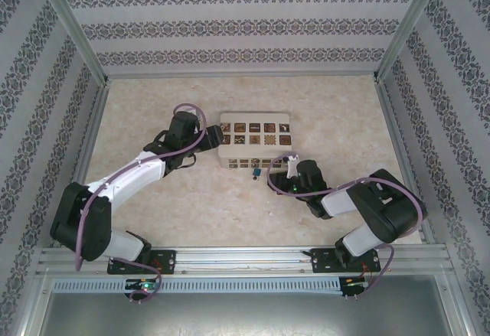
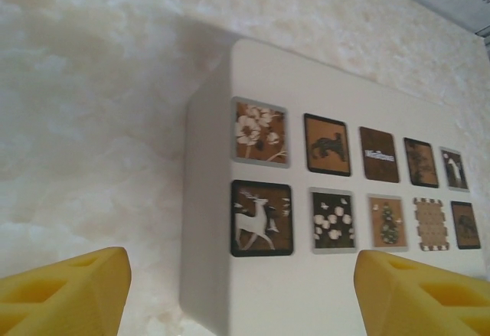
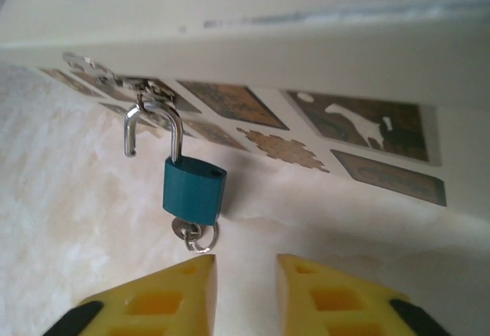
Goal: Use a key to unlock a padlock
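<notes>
I count one padlock (image 3: 194, 190), one key (image 3: 186, 229), one cream box (image 1: 254, 138) and my two arms on the tabletop (image 1: 153, 106). The padlock hangs from a small metal hasp on the box's near face, at the box's 6 o'clock. Its blue body is below and its shackle (image 3: 153, 125) is sprung: one leg sits in the body and the shorter leg is free in the air. The key sits in the underside of the body with a little ring beside it. I cannot tell whether that ring touches the tabletop. The box top carries ten patterned squares in two rows of five. The left fingers (image 2: 69, 294) are wide apart and hold nothing, and they point at the 9 o'clock end of the box from just off it. The right fingers (image 3: 161, 305) stand a narrow gap apart, also empty, just short of the key and pointing at it. From above, the right arm lies at the padlock's 3 o'clock. Bare tabletop runs from the box's 12 o'clock edge to the patterned back wall (image 1: 245, 26), and there is more open room at 9 o'clock and 3 o'clock before the side walls.
</notes>
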{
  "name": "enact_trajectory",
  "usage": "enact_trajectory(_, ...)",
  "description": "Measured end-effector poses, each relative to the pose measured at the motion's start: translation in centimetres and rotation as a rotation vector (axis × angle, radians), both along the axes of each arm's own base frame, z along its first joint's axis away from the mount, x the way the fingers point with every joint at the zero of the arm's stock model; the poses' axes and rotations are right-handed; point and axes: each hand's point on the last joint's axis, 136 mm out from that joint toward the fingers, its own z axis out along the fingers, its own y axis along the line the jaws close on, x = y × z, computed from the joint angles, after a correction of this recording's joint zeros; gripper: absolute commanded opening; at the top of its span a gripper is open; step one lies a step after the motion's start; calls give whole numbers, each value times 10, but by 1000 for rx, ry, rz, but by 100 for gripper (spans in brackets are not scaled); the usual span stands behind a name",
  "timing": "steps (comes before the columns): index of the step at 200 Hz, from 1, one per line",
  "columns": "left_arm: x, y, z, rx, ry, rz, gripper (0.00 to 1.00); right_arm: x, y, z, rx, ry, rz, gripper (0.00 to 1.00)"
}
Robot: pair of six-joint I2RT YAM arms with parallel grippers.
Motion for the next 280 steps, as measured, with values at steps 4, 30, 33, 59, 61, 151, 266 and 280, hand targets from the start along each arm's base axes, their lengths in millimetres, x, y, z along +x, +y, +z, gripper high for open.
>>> enact_trajectory(4,1,0,-3,-6,11,-5,77,1,0,2,7,1,-3,39)
enact_trajectory(30,6,-7,-29,-50,97,-56,76,16,0,20,59,-13,-12,52)
enact_trajectory(33,7,-8,-31,-55,106,-61,76,17,0,22,64,-17,-11,53)
enact_trajectory(59,10,-22,-51,-84,175,-111,73,30,1,36,105,-20,-10,61)
enact_trajectory(61,11,-23,-53,-85,178,-113,73,30,2,37,108,-23,-7,61)
enact_trajectory(151,5,-30,-63,-140,209,-123,60,97,15,51,178,-30,39,70)
enact_trajectory(266,-10,-23,11,-140,81,-129,55,54,13,41,278,80,54,72)
enact_trajectory(280,-2,-29,31,-155,37,-153,48,54,17,41,296,85,63,73)
